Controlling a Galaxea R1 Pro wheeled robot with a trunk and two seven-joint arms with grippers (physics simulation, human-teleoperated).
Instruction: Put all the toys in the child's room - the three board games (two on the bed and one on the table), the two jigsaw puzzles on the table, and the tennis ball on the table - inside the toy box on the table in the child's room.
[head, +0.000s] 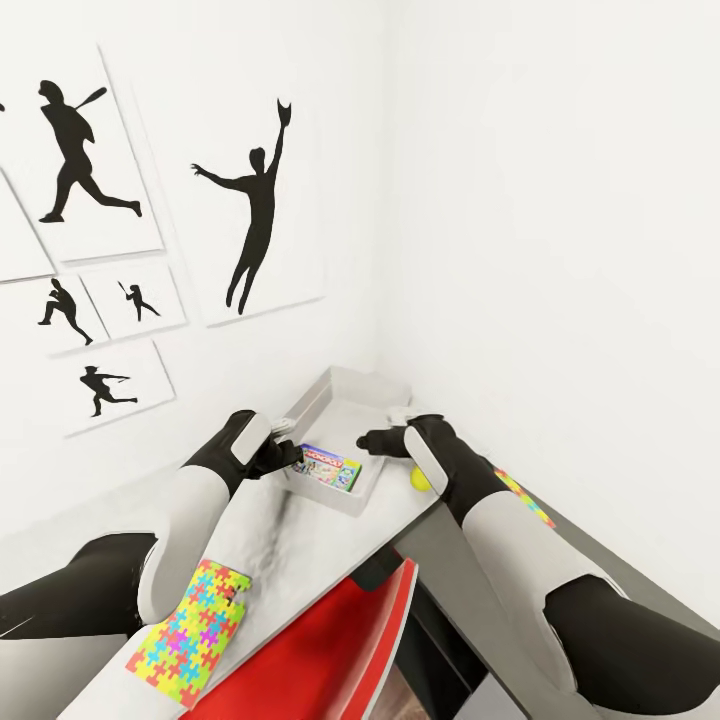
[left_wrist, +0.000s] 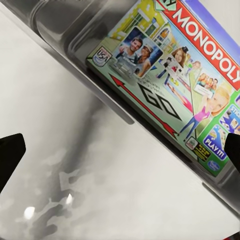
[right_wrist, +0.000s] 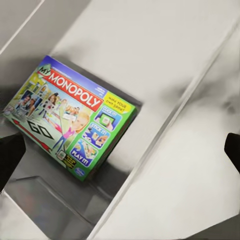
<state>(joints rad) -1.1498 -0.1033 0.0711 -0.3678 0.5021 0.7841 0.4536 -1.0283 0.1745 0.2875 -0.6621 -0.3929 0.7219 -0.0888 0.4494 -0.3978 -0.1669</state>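
Now, your scene:
Left gripper (head: 290, 452): spread wide, empty, at the bin's near rim.
Right gripper (head: 368, 438): apparently parted, empty, over the bin.
Game (head: 330, 466): flat inside the bin (head: 335, 385).
Ball (head: 420, 480): on the table (head: 290, 570), beside the bin.
Puzzles: one (head: 190, 628) near your left arm, one (head: 525, 497) behind your right arm.

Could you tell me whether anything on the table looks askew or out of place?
One jigsaw puzzle overhangs the table edge near the left arm. The Monopoly board game lies flat in the toy box.
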